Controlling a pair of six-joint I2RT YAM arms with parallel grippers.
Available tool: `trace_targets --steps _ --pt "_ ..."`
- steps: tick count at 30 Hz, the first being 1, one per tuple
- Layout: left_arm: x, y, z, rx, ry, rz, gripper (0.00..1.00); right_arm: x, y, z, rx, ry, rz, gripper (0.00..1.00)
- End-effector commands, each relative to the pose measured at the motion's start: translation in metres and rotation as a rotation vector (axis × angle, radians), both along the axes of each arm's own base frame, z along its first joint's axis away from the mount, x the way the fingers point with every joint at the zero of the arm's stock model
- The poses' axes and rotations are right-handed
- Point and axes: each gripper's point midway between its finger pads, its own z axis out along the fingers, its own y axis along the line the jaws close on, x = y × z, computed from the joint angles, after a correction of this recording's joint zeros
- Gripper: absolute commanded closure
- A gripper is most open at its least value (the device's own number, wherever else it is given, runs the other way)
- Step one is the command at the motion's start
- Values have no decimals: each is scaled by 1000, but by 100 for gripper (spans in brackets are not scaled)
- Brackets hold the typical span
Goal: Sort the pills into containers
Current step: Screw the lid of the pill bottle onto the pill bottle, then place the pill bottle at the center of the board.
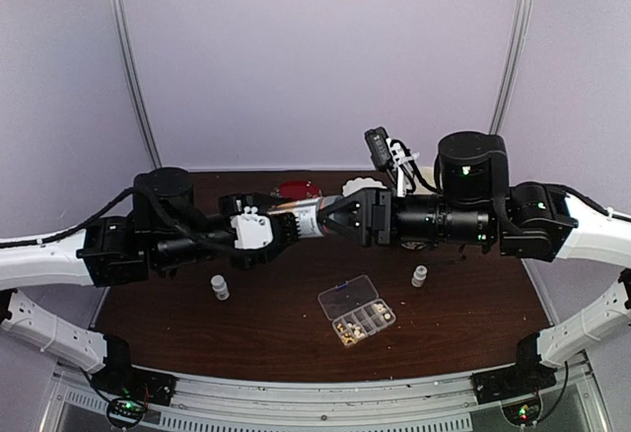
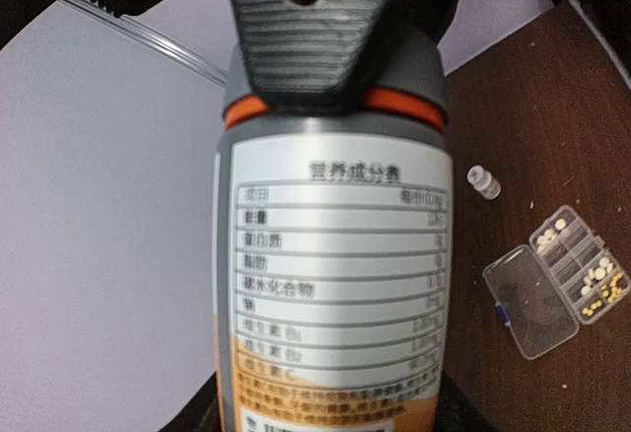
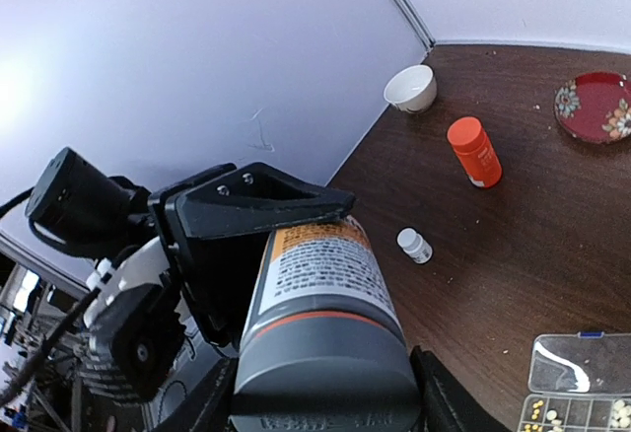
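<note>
Looming in both wrist views: large grey-capped bottle with orange collar and printed label (image 2: 335,284), held level in mid-air between the arms. Left gripper (image 1: 284,227) clenched round the labelled body; right gripper (image 1: 342,217) clamped on the grey cap (image 3: 325,383).

Tiny white and tan pills (image 2: 595,276) lying in several compartments of the small clear plastic organiser box (image 2: 532,304), lid hinged open, flat on the dark brown table (image 1: 266,338) below the bottle.

Likely step: unscrewing the cap. Best done by holding the body firm, twisting squarely on the axis, and not tipping the mouth down until over the box.

Small white-capped vial (image 1: 219,287) left of the box, second vial (image 1: 419,275) right, both well apart from it. Orange bottle (image 3: 474,151), white bowl (image 3: 409,87) and red plate (image 3: 595,107) toward the back wall. Bare tabletop around the box for lowering; near table edge close on the arms' side.
</note>
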Motion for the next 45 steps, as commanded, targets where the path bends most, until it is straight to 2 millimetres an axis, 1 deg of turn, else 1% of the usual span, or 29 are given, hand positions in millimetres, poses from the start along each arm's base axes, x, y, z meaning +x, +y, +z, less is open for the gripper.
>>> trace_targets --steps 1,3,4,7,11,13,15,17,20,23,24,25,28,29,30,31,34,36,38,39,40,41,43,45 --pt "30 1 52 57 -428 219 100 18 7 12 327 372 -104 100" --pt "34 -2 52 117 -527 271 100 23 7 10 375 443 -112 100" --pt "35 -5 50 141 -570 291 100 26 6 12 404 469 -118 100" --pt "34 -5 56 135 -676 346 100 34 2 15 460 516 -142 100" --pt "31 -5 64 124 -773 393 100 37 2 18 561 613 -136 100" --pt "31 -4 68 114 -818 423 100 37 2 19 581 633 -132 100" --pt "31 -4 68 116 -835 436 100 38 -2 22 590 618 -138 100" --pt "32 -6 61 129 -799 419 100 43 -11 25 556 553 -174 100" --pt "31 -8 45 116 -655 362 99 55 -35 24 504 467 -259 100" --pt "21 0 43 13 -537 304 92 63 -57 16 491 436 -301 100" --pt "16 3 43 -25 -499 276 88 64 -62 14 484 424 -300 100" --pt "9 8 47 -68 -456 241 81 67 -65 14 474 402 -294 100" --pt "-8 5 36 -113 -311 104 49 69 -71 0 339 332 -256 100" --pt "-10 5 32 -114 -258 84 18 69 -73 -3 289 306 -247 100" --pt "-12 5 29 -121 -204 77 4 70 -76 -8 233 278 -245 100" --pt "-11 6 27 -133 -160 84 3 71 -80 -11 170 240 -242 100" --pt "-11 13 19 -171 -68 99 3 74 -95 -25 -10 152 -240 100" --pt "-11 16 11 -190 -4 107 2 79 -109 -33 -118 108 -259 100" --pt "-12 19 7 -203 44 111 3 77 -118 -38 -216 39 -220 100" --pt "-12 21 6 -215 69 116 3 79 -124 -44 -296 -5 -209 100" --pt "-12 22 4 -225 96 124 2 81 -133 -52 -393 -38 -219 100" --pt "-11 24 3 -238 126 135 2 82 -147 -65 -524 -60 -219 100" --pt "-9 28 0 -258 183 167 2 91 -176 -85 -765 -103 -257 100" --pt "4 38 -3 -298 251 271 2 99 -205 -105 -967 -95 -326 100"
